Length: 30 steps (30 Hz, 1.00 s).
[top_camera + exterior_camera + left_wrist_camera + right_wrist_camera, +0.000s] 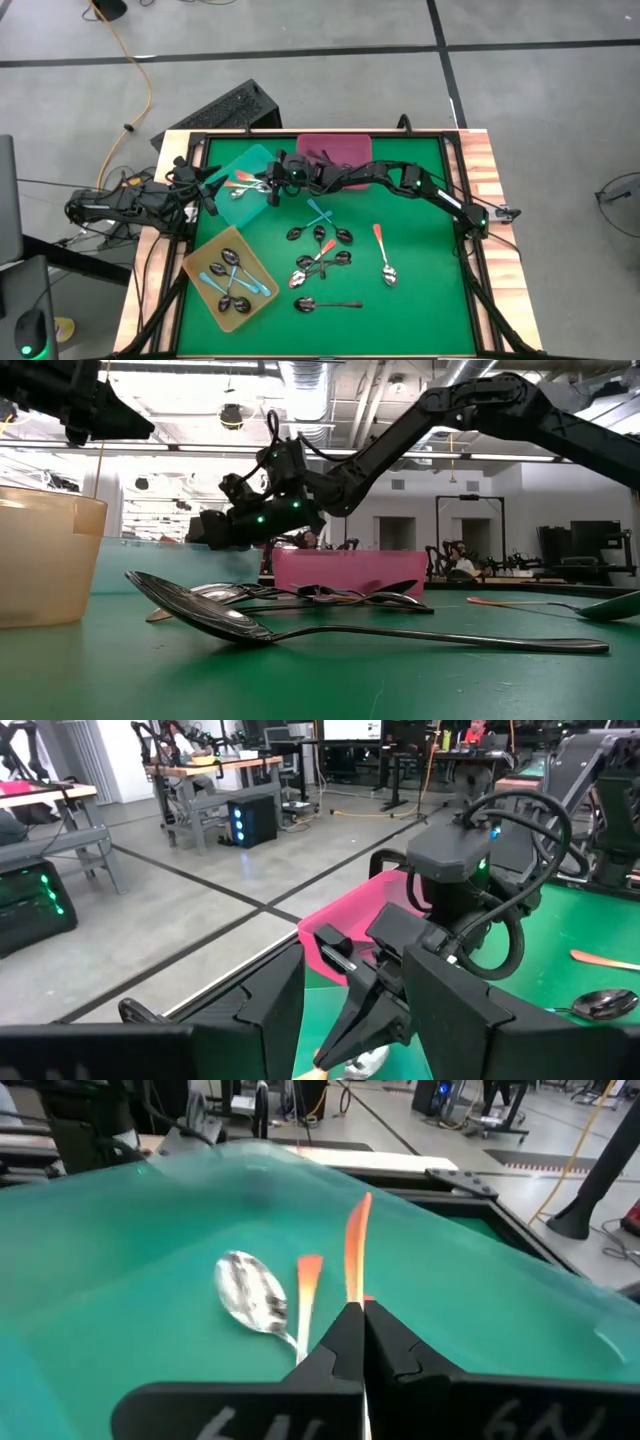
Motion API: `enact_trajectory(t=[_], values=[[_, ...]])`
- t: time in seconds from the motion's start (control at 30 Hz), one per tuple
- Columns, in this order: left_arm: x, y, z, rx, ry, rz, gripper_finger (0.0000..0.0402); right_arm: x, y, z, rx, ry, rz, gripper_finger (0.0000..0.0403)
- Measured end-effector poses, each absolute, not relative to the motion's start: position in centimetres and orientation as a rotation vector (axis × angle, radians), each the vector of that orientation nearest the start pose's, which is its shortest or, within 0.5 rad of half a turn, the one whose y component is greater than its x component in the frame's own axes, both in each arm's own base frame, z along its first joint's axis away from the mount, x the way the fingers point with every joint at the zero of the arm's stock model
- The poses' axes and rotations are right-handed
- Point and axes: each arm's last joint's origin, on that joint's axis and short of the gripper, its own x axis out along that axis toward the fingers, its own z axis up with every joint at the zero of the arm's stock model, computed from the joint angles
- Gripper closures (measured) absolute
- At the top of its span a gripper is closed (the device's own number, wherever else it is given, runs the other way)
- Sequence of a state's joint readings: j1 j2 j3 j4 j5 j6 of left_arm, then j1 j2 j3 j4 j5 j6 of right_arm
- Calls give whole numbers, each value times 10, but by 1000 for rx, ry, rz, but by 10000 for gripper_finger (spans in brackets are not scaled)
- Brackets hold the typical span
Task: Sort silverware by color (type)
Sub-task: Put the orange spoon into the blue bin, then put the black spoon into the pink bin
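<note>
Right pincer above the teal tray, pressed together on the handle of an orange spoon held over the tray. A second orange-handled spoon lies on the tray floor below it. Left pincer at the tray's left edge, fingers part open, holding nothing visible. Blue and dark spoons lie in the yellow tray; further spoons lie loose on the green table. Pink tray at the far edge.

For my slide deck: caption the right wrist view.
Right gripper, jaws shut on an orange-handled spoon, above the teal tray holding another orange-handled spoon.
</note>
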<state>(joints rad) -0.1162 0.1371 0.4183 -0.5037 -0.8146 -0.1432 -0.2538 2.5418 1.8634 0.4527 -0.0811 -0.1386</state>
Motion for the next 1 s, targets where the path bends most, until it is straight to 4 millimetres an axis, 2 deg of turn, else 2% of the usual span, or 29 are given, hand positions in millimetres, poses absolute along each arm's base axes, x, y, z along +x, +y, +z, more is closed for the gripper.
enact_trajectory(t=[0.5,0.77,0.87,1.0], values=[[65,14,246,-36,153,703,243,542,-144,124,-89,235,-170,387],[65,14,246,-36,153,703,243,542,-144,124,-59,232,-173,325],[65,14,246,-36,153,703,243,541,-144,132,-60,223,-174,303],[65,14,246,-36,153,703,243,539,-143,159,-73,171,-176,285]])
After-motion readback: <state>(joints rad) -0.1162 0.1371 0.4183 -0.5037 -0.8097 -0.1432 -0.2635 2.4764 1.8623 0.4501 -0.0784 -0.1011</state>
